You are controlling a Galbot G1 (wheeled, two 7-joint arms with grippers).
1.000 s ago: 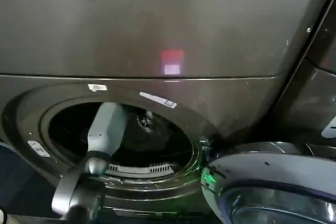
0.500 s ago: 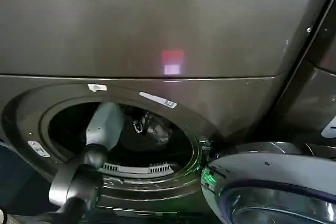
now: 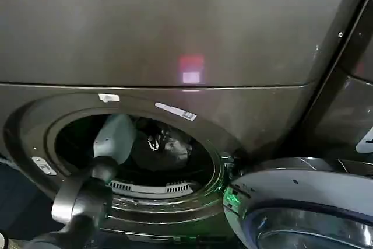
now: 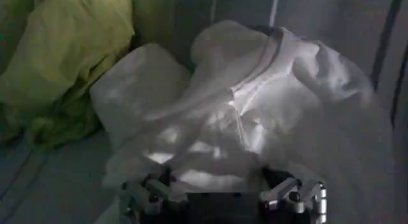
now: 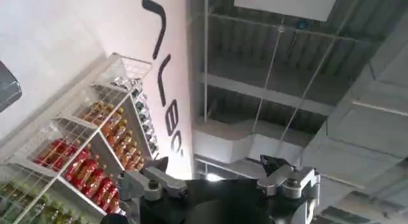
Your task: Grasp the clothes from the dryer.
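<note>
The dryer (image 3: 256, 115) stands in front of me with its round porthole open. My left arm reaches through the porthole, and my left gripper (image 3: 154, 141) sits deep in the dark drum next to a pale bundle (image 3: 176, 147). In the left wrist view the whitish garment (image 4: 242, 110) lies crumpled right in front of my left gripper (image 4: 220, 186). The jaws are open and spread wide, and the fabric's near edge lies between the fingertips (image 4: 143, 194). The yellow-green garment (image 4: 57, 59) lies beside the white one, touching it. My right gripper (image 5: 217, 177) is open, holds nothing and points up toward a ceiling.
The dryer's round door (image 3: 303, 202) hangs open at the lower right, close to the porthole rim. A like-coloured machine (image 3: 356, 80) stands at the right. The grey drum wall (image 4: 357, 27) rises behind the clothes. The right wrist view shows a wire shelf of bottles (image 5: 95, 155).
My left arm has pushed farther into the drum, with its elbow shifting left. The gripper has moved toward the pale fabric, which now shows beside it.
</note>
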